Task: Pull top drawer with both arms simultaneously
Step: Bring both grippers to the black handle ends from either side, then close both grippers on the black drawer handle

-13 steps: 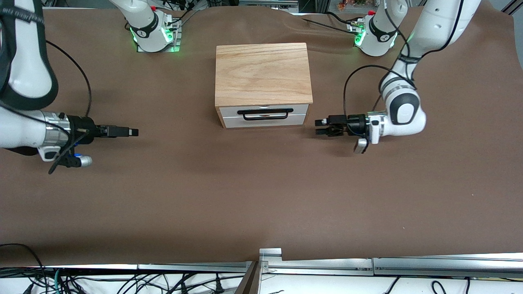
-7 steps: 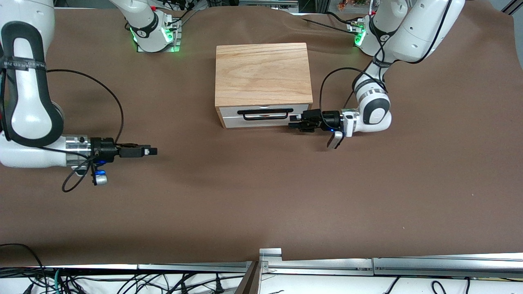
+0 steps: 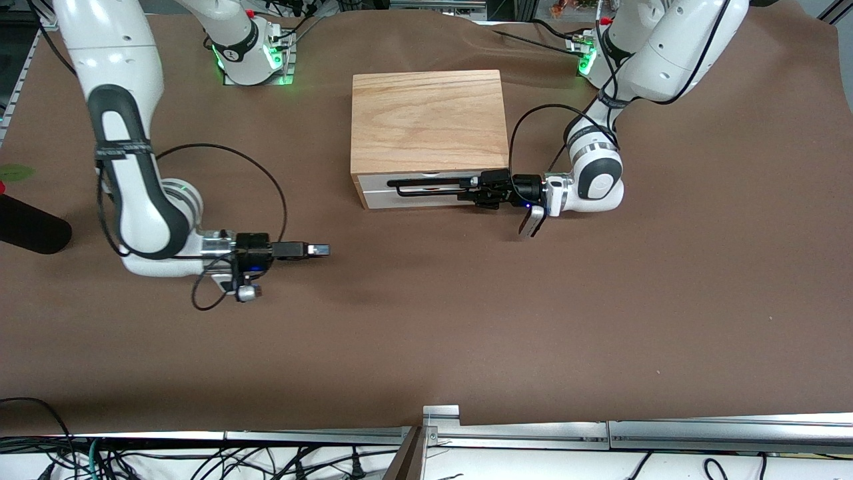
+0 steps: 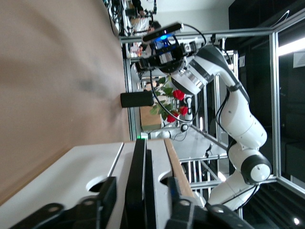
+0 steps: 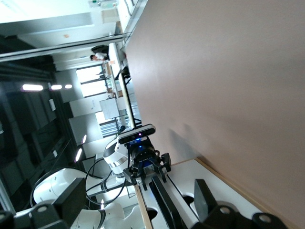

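Observation:
The top drawer [image 3: 373, 181] is the upper white front of the oak-topped cabinet [image 3: 426, 120] and looks closed. Its thin black handle [image 3: 426, 181] runs along the front. My left gripper [image 3: 465, 189] is at the handle's end toward the left arm's end of the table. In the left wrist view it [image 4: 140, 195] is open, with the handle [image 4: 138, 167] between its fingers [image 4: 107, 193]. My right gripper [image 3: 321, 250] is well above the bare table toward the right arm's end. It [image 5: 138, 202] is open and empty, pointing at the handle [image 5: 163, 202] from a distance.
The plain white lower panel [image 3: 480, 198] sits under the top drawer. A black object [image 3: 33, 230] lies at the table edge at the right arm's end. Arm bases [image 3: 250, 53] stand along the edge farthest from the camera. A metal rail [image 3: 600, 433] runs along the nearest edge.
My left gripper has moved in to the cabinet and now straddles the handle's end. My right arm has swung across the table toward the cabinet, its gripper still short of it.

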`<state>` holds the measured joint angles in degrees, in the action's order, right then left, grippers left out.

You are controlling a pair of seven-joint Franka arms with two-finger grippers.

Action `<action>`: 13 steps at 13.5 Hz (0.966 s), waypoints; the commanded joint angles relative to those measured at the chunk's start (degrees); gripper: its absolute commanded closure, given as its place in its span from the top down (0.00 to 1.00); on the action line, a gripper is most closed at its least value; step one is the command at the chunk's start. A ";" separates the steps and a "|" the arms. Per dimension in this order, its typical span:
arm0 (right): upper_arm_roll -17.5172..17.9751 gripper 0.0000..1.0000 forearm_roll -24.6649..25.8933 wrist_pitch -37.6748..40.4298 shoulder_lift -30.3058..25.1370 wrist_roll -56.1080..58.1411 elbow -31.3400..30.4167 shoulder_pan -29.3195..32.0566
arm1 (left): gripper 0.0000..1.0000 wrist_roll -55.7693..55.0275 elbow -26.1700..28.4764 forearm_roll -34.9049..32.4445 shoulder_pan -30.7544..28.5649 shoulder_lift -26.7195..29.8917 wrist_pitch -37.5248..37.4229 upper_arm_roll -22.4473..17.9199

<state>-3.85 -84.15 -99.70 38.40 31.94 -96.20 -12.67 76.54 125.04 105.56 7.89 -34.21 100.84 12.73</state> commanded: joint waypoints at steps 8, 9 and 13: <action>-0.19 1.00 -17.17 -0.59 -0.25 23.32 -9.60 -11.23 | 0.03 0.54 3.10 -4.83 -1.21 3.18 2.69 0.10; -0.19 1.00 -18.41 -0.59 -0.25 25.61 -10.75 -12.55 | 0.00 0.45 3.11 -4.92 -1.21 3.18 2.69 0.10; -0.10 1.00 -18.42 0.99 -0.60 33.43 -14.88 -13.09 | 0.00 0.45 3.11 -4.92 -1.21 3.27 2.87 0.10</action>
<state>-3.76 -101.32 -99.70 39.35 60.78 -107.45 -25.61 74.76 125.67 103.45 7.61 -32.89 102.77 12.97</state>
